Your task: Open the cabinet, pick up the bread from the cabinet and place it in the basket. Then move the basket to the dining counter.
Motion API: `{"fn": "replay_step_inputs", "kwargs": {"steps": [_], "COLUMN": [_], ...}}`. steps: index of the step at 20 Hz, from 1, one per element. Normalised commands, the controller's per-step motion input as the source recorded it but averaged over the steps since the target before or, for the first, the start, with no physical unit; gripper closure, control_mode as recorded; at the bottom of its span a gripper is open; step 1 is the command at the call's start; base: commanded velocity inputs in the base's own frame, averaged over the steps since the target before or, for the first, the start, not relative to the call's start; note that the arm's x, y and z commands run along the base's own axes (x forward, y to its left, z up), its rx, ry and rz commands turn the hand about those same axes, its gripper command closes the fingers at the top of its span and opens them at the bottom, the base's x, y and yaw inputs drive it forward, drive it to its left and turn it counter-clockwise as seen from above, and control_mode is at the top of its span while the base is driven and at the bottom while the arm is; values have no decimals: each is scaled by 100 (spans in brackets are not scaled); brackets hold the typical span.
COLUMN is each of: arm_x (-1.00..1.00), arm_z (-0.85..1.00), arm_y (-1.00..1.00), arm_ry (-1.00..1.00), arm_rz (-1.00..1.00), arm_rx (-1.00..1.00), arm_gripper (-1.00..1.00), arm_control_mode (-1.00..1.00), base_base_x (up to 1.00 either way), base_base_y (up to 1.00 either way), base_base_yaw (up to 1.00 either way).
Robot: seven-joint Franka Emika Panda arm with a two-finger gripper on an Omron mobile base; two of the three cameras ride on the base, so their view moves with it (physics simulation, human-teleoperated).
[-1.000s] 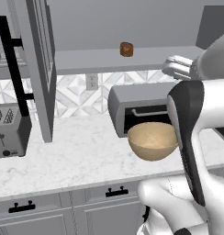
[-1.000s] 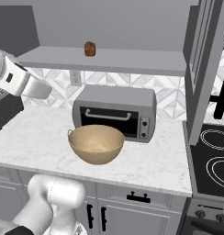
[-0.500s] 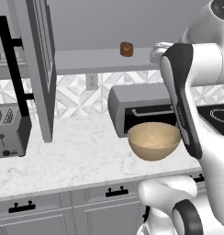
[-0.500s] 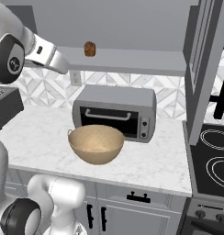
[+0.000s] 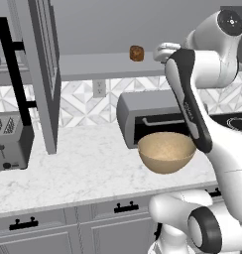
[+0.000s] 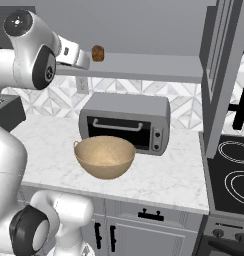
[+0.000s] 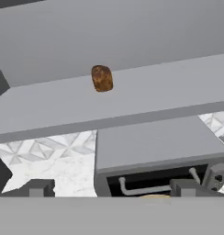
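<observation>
The cabinet stands open, its doors (image 5: 43, 74) (image 6: 219, 75) swung wide. The bread (image 5: 136, 53) (image 6: 98, 53) (image 7: 102, 78), a small brown lump, sits on the grey cabinet shelf (image 5: 93, 67). My gripper (image 5: 158, 51) (image 6: 86, 60) (image 7: 111, 188) hovers at shelf height close beside the bread, apart from it, open and holding nothing. The tan basket (image 5: 166, 151) (image 6: 104, 156) rests on the marble counter in front of the toaster oven, below the hand. The dining counter is out of view.
A grey toaster oven (image 5: 143, 111) (image 6: 125, 122) stands under the shelf behind the basket. A toaster (image 5: 11, 141) sits at the counter's left end. A stove top (image 6: 234, 175) lies to the right. Long black door handles (image 5: 14, 74) (image 6: 241, 100) project outward.
The arm has lifted and swung the hand up toward the shelf, bringing the gripper closer to the bread. Bread and basket have not moved. The jaws have stayed open.
</observation>
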Motion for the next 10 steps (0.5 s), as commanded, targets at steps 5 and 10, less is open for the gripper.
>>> {"fn": "replay_step_inputs", "kwargs": {"steps": [5, 10], "arm_x": [88, 77], "arm_z": [1, 4], "arm_y": [11, 0], "arm_ry": [-2, 5], "arm_rz": [5, 7], "arm_rx": [-2, -8], "arm_gripper": [-100, -100], "arm_control_mode": [-100, -100], "base_base_x": [0, 0], "base_base_y": [0, 0], "base_base_yaw": [0, 0]}}
